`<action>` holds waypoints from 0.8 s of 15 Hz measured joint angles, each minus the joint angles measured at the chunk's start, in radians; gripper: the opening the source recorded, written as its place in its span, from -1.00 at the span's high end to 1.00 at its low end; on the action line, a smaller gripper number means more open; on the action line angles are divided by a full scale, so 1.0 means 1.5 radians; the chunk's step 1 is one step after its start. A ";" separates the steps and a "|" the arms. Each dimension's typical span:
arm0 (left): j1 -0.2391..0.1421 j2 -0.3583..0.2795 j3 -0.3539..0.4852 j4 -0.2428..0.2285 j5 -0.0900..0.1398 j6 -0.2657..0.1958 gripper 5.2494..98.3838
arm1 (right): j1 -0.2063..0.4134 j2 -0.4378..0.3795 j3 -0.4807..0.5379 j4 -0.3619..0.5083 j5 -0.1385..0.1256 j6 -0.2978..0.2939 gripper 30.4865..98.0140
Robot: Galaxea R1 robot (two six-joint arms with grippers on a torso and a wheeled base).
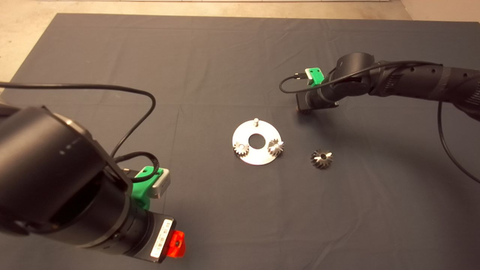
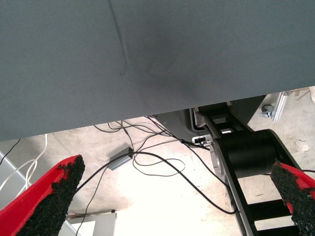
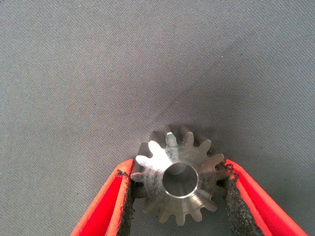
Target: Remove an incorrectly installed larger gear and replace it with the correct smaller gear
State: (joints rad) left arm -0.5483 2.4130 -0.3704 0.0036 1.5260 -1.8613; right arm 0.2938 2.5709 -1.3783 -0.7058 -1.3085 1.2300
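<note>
In the right wrist view, the smaller gear (image 3: 160,167), steel with a dark centre hole, sits between my right gripper's (image 3: 177,172) black pads, which press on its teeth from both sides. In the head view that gripper (image 1: 303,109) is low over the mat, just beyond the round steel plate (image 1: 256,155) to its right, and hides the gear. The larger gear (image 1: 321,158), with long flared teeth, lies loose on the mat right of the plate. My left gripper (image 1: 175,243) is parked at the lower left, open (image 2: 172,196) and holding nothing.
The plate carries two small gears (image 1: 241,149) (image 1: 275,147) and one bare peg (image 1: 256,120) at its far edge. The left wrist view shows the mat's edge (image 2: 147,110), floor cables and a black stand beyond it.
</note>
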 measured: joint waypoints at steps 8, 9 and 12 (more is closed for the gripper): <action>0.000 0.000 0.000 0.000 0.000 0.000 -1.00 | 0.000 0.000 -0.001 0.000 0.005 0.000 0.68; 0.000 0.000 0.000 0.000 0.000 0.000 -1.00 | 0.000 0.000 -0.001 0.000 0.005 -0.001 0.68; 0.000 0.000 0.000 0.000 0.000 0.000 -1.00 | 0.000 -0.003 0.011 -0.001 0.004 -0.002 0.69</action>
State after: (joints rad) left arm -0.5483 2.4130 -0.3704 0.0036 1.5260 -1.8613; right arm 0.2934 2.5660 -1.3620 -0.7072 -1.3032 1.2267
